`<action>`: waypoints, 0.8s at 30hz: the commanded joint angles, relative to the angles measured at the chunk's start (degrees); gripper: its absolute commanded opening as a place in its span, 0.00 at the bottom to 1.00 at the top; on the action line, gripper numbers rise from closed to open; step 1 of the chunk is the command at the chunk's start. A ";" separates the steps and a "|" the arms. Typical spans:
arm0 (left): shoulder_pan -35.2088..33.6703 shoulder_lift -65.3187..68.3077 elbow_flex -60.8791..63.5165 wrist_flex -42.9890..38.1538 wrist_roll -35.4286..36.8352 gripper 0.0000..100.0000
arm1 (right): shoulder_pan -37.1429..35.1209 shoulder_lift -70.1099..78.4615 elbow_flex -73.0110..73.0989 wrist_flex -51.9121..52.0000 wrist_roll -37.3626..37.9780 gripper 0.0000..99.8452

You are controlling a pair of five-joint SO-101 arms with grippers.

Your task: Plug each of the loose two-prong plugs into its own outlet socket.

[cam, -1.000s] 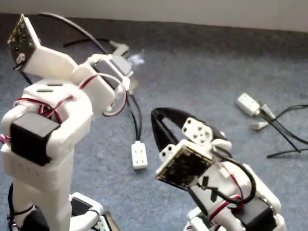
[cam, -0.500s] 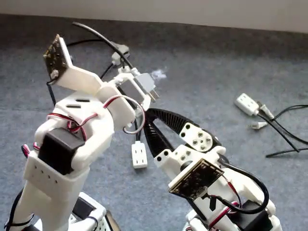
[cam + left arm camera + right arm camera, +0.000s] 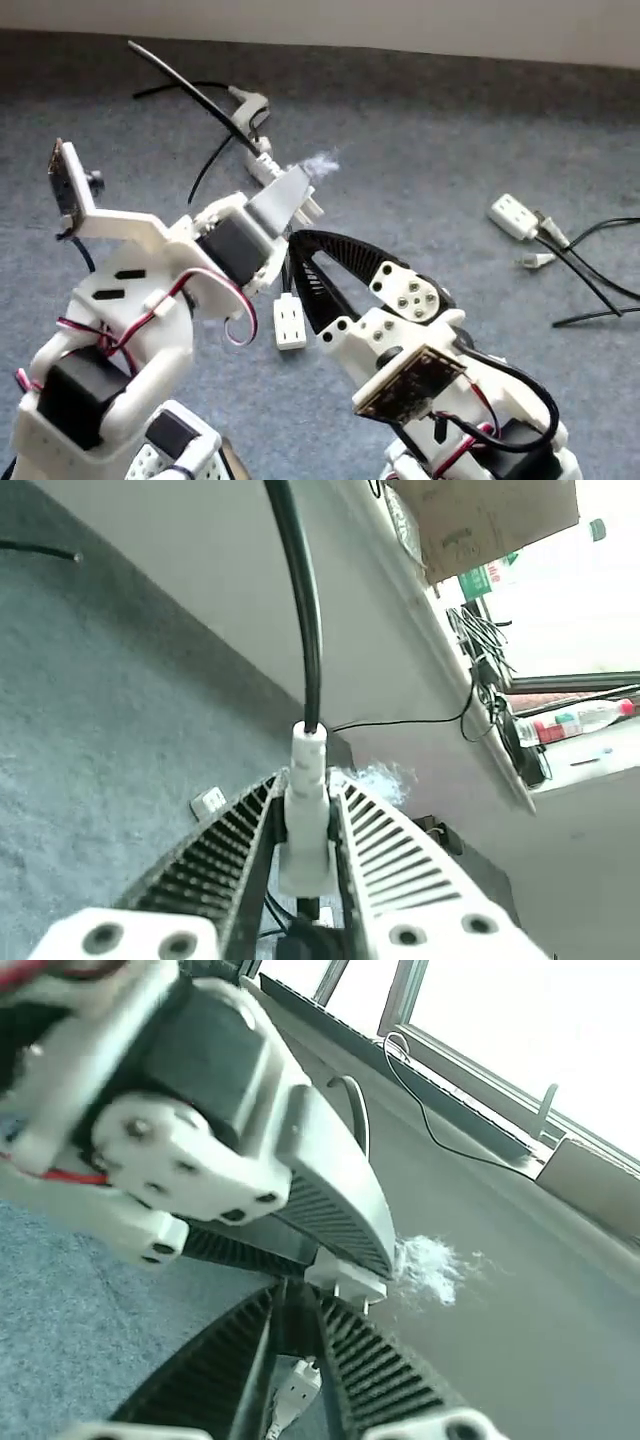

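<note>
Left end effector [image 3: 308, 780] clenches the white plug [image 3: 305, 830] high off the surface [image 3: 430, 150] — probably to aim it at the outlet socket [image 3: 290, 322] lying below — right end effector's [image 3: 298, 1300] grip, can't tell.

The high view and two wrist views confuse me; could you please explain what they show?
The white machines are two small robot arms. The high view comes from a fixed camera above; each wrist view from a camera on one arm. On the grey carpet lie a white outlet socket by the arms and a second socket farther right, a loose plug beside it. The left claw grips a white plug on a black cord. The right claw is close by it.
</note>
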 commanded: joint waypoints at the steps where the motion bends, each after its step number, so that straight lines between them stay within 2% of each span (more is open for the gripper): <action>1: 7.43 -3.12 0.84 -1.32 -4.04 0.01 | 2.59 0.04 2.95 -5.32 -0.70 0.01; 4: 11.38 -3.03 1.27 -1.41 -5.01 0.01 | 4.09 0.04 4.62 -6.90 -0.70 0.01; 12: 10.86 -3.38 1.36 -1.41 -5.10 0.01 | 4.62 0.04 4.70 -6.99 -0.35 0.01; 20: 10.95 -3.47 1.10 -1.41 -5.10 0.01 | 8.92 0.48 5.05 -7.87 -0.26 0.01; 24: 10.95 -3.47 1.19 -1.41 -5.10 0.01 | 12.53 6.20 5.05 -10.15 -0.62 0.01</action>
